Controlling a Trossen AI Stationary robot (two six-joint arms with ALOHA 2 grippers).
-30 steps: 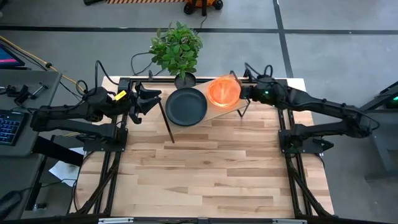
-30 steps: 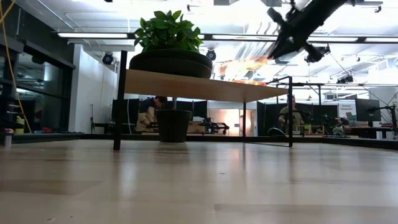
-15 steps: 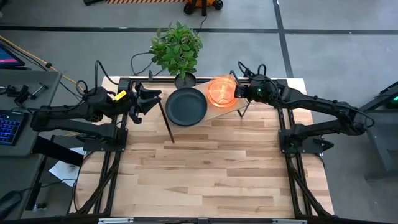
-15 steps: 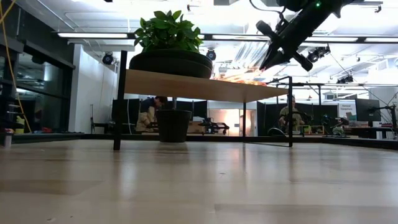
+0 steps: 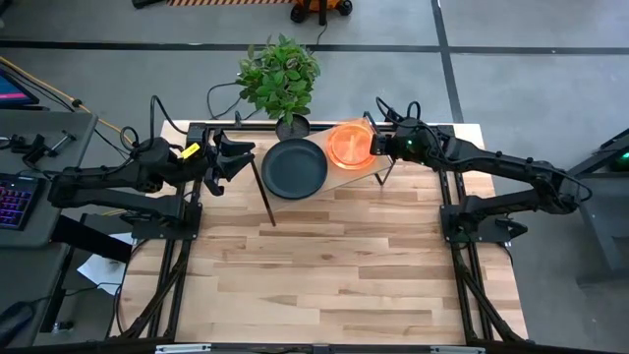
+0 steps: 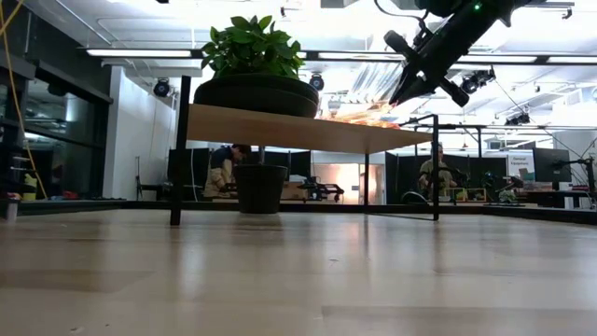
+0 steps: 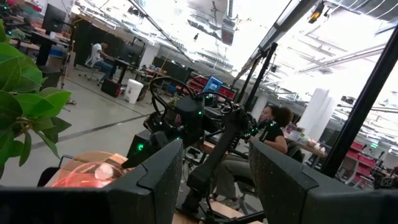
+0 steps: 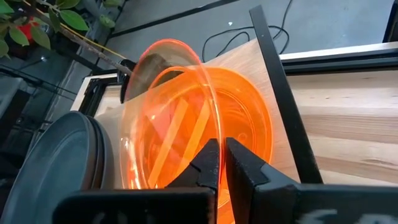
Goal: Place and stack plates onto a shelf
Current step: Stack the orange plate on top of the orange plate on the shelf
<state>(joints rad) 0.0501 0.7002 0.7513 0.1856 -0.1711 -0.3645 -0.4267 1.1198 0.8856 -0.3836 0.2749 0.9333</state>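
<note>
While the butcher-block table [image 5: 324,265] lies bare in front, all activity sits at its far edge. Shelf [image 5: 339,179], a light-wood board on black rod legs, stands there between the two arms. Potted plant [image 5: 280,79] just behind the shelf's left end. Dark plate stack [image 5: 295,167] rests on the left half of the shelf. Orange plates [image 5: 352,144] occupy the right half: one or more lie flat, and one is tilted above them, its rim pinched in the right gripper [image 8: 221,163], fingers closed tight on it. Left gripper [image 5: 236,157] hovers just left of the shelf, fingers spread apart, holding nothing. People seated in the room beyond.
</note>
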